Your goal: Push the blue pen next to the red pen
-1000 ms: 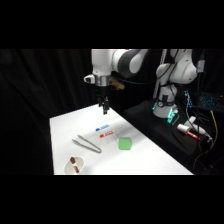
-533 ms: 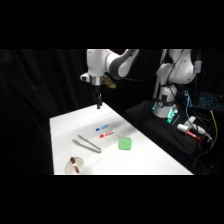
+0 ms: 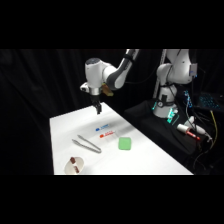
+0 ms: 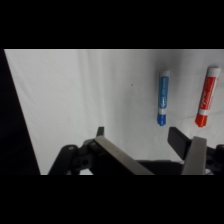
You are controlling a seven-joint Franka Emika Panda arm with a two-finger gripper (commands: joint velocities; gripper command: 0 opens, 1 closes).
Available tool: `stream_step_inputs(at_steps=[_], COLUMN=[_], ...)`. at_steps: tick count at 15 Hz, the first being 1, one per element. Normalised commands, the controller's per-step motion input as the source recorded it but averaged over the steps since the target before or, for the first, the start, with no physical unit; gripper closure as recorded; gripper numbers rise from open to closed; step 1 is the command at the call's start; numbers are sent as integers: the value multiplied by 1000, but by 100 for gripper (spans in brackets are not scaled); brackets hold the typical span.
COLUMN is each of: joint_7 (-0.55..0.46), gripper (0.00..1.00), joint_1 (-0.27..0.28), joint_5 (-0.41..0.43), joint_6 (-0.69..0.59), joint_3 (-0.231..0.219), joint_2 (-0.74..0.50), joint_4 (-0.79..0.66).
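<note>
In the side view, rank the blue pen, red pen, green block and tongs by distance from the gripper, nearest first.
From the gripper:
1. blue pen, just below it.
2. red pen, right beside the blue.
3. tongs at left and green block at right: too close to call.

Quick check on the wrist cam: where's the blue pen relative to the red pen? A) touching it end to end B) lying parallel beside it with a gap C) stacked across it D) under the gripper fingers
B: the blue pen and the red pen lie roughly parallel with bare table between them, both clear of the gripper.
</note>
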Motion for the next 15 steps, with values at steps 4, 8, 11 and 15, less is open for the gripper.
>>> stream_step_inputs(at_steps=[4, 8, 11, 15], joint_7=[-112, -155, -171, -190], gripper=[0, 0, 0, 0], joint_1=[-8, -8, 4, -1], joint_5=[-12, 34, 39, 58], joint_6=[194, 186, 212, 229], joint_3=[-74, -57, -50, -53], joint_2=[291, 240, 208, 190], joint_4=[165, 138, 100, 88])
